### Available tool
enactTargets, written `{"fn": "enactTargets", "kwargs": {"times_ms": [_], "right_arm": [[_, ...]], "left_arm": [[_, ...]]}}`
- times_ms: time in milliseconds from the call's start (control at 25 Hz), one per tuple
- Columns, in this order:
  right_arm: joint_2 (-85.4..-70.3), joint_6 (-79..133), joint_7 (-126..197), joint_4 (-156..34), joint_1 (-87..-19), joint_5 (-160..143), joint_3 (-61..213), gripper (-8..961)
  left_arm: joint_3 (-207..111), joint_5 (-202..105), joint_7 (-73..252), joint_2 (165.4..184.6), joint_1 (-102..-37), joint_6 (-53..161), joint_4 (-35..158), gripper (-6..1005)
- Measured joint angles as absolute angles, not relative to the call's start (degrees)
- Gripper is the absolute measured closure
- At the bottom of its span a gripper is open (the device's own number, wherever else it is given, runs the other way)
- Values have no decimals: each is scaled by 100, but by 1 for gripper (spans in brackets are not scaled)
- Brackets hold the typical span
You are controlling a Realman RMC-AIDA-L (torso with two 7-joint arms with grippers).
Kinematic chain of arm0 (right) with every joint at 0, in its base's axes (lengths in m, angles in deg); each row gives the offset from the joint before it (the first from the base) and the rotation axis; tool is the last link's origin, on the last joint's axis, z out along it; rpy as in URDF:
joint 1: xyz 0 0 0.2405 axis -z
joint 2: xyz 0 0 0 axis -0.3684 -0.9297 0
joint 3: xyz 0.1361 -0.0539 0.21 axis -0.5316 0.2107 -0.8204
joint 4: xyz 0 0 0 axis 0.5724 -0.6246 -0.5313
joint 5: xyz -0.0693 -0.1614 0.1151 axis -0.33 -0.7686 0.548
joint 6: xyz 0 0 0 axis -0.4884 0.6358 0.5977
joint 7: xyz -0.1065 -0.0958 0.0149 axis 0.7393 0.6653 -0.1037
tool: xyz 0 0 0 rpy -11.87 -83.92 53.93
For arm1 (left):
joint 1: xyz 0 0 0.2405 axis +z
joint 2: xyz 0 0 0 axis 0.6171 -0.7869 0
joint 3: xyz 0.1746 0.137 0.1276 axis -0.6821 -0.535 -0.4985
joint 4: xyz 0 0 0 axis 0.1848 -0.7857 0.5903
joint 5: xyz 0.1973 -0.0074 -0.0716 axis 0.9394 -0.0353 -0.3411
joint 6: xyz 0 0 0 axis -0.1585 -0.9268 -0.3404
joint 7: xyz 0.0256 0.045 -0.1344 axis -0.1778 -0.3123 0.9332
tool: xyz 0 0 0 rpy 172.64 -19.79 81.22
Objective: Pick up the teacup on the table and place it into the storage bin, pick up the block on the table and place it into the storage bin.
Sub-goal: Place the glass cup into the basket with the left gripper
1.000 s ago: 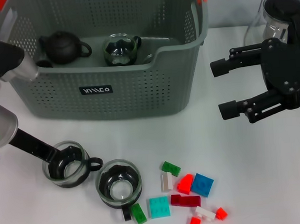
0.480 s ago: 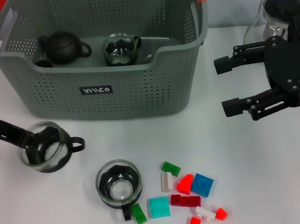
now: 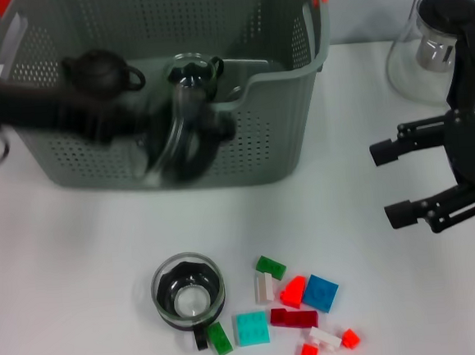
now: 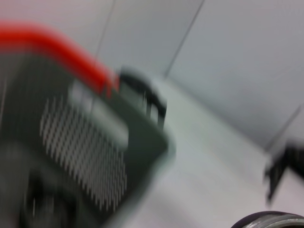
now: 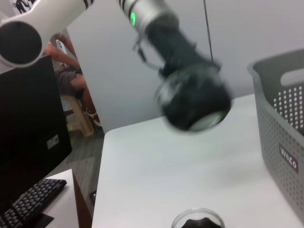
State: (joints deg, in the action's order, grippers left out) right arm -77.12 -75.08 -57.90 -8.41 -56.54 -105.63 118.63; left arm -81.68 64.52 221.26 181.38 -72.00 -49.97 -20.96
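The carried teacup (image 3: 187, 140) is clear glass with a dark insert and shows only as a smear in the head view, tilted, in front of the storage bin (image 3: 283, 124) near the frame's centre. The left claw (image 3: 122, 121) reaches in from the left edge as a dark streak and appears clenched on that teacup, though the blur hides its fingers.

The storage bin, grey-green and perforated with orange-red clips at its top corners, fills the upper left and centre. Inside it sit a black teapot (image 3: 97, 72) at the left and a glass pot (image 3: 194, 72) with a dark handle beside it.

A second teacup (image 3: 188, 291), glass with a black insert, stands upright on the white counter (image 3: 80, 272) at lower centre. Just right of it lies a scatter of blocks (image 3: 290, 305) in green, teal, red, blue, dark red and white.

The right claw (image 3: 396, 181) hangs at the right edge, fingers spread and holding nothing. Behind it, upper right, stands a glass pitcher (image 3: 433, 47) with a black handle.
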Motion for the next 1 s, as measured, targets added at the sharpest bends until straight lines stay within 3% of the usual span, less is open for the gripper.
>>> {"fn": "enactTargets", "kwargs": {"times_ms": [160,400,520,640,1000], "right_arm": [[-7729,-7563,-5758,-846,-5570,-10573,11864,37],[-7778,-7603,-5770,-905,-5473,-10571,11849,36],[-7797,-7665,-5808,-986,-5466,-10567,11774,36],[-7809,-7709,-5855,-1045,-5466,-10556,11725,36],[-7869,-7743,-5995,-1056,-5474,-10552,11716,36]], "left_arm": [[-8185,6218,22093,17866,-7684,-4087,-1398,942],[-8660,6610,22006,17227,-8548,-2134,417,941],[-8900,6993,22022,17040,-8899,-1277,1141,940],[-9050,7411,22037,17039,-9117,-635,1518,940],[-9382,8216,22098,17439,-9280,409,1707,938]]}}
